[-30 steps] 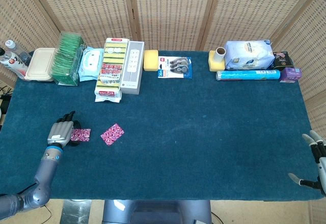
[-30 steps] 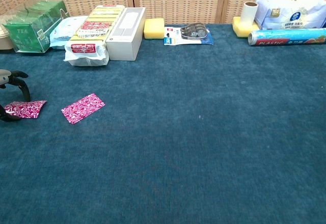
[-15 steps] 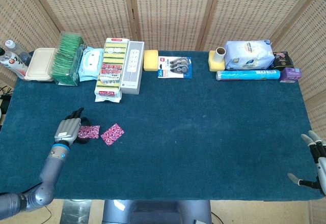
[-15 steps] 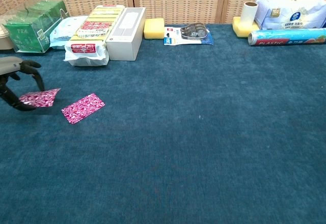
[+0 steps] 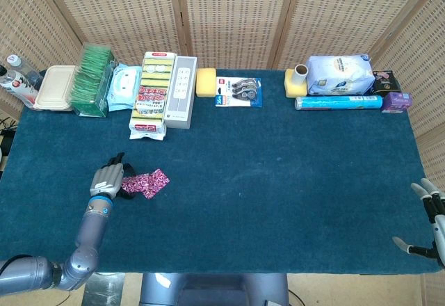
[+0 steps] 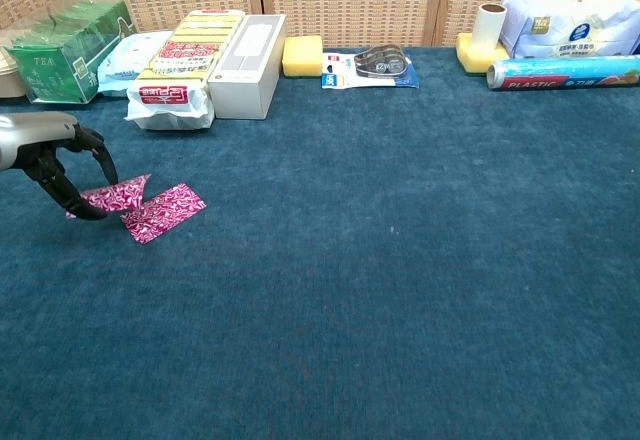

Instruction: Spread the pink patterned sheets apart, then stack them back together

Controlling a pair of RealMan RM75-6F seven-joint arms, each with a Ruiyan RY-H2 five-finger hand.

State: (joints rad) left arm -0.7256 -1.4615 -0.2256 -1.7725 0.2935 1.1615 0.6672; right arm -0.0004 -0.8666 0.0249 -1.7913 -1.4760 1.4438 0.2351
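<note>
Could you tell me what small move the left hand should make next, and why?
Probably carry on a little further right and lower the held sheet squarely onto the lying sheet. The left hand pinches its sheet with the near corner just reaching the other's edge, so the two barely overlap and are not yet stacked.

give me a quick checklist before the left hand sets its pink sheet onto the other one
1. Left hand holds the carried sheet: ok.
2. Carried sheet overlaps the lying sheet: ok at one end only.
3. Edges of the two sheets lined up: not ok, they sit at different angles.
4. Lying sheet flat on the table: ok.
5. Right hand away from the sheets: ok, at the table's near right edge.
</note>
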